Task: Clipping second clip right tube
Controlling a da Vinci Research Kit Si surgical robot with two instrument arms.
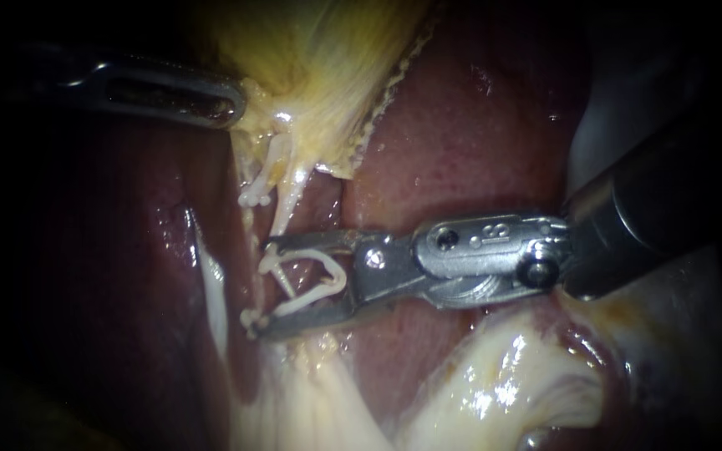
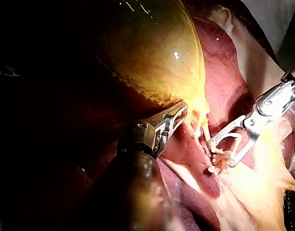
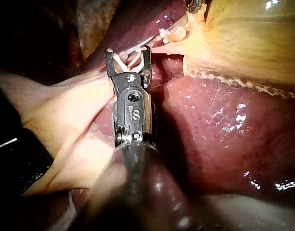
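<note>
The yellow gallbladder [image 1: 319, 58] lies above the dark red liver [image 1: 461, 125]. My left instrument [image 1: 236, 104] comes in from the upper left, its jaws shut on the gallbladder's lower edge; the left wrist view shows this grip too [image 2: 182, 110]. Two pale tubes hang from that edge. The left tube carries a white clip [image 1: 254, 199]. The right tube [image 1: 294, 188] runs down between the jaws of my right instrument [image 1: 262, 286]. Those jaws stand wide apart and hold an open white clip [image 1: 327, 280] that straddles the tube. The right wrist view shows the jaws around the strands [image 3: 128, 50].
Glistening pale fatty tissue [image 1: 495, 384] spreads below and behind the right instrument. Liver surface [image 3: 224, 120] lies beside its shaft. A small white beaded piece [image 1: 250, 319] sits at the lower jaw's tip. A dark band [image 3: 17, 159] crosses beside the shaft in the right wrist view.
</note>
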